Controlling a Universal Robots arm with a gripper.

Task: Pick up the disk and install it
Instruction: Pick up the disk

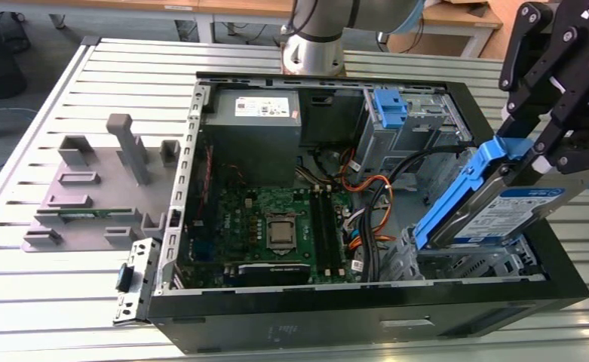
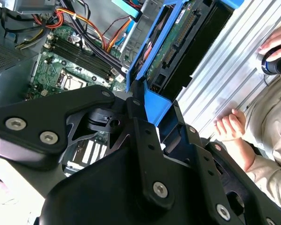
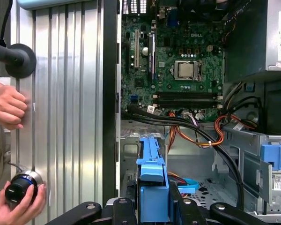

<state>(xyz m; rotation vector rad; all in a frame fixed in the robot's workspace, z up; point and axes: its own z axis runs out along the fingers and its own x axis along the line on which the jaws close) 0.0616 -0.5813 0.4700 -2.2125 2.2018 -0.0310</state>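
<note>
The black two-fingered tool [image 1: 544,160] is clamping a flat rectangular silver-metal disk [image 1: 495,215] with a white-and-blue label and blue plastic side rails, its fingers closed on the disk's upper end. The disk is hanging tilted, label facing sideways, clear of the ribbed metal surface [image 1: 62,302] and above the metal drive cage [image 1: 475,265] in the corner of the open black computer case [image 1: 375,305] at the exterior view's right. In the second wrist view the disk's [image 2: 178,47] circuit-board underside is facing the camera, reaching out past the tool's black linkage. In the first wrist view a blue rail of the disk [image 3: 152,187] is standing edge-on between the fingers, over the cage. The green motherboard [image 1: 274,219] is lying well apart from the disk, inside the case. A person's hand [image 3: 7,105] is resting on the surface beside the case.
</note>
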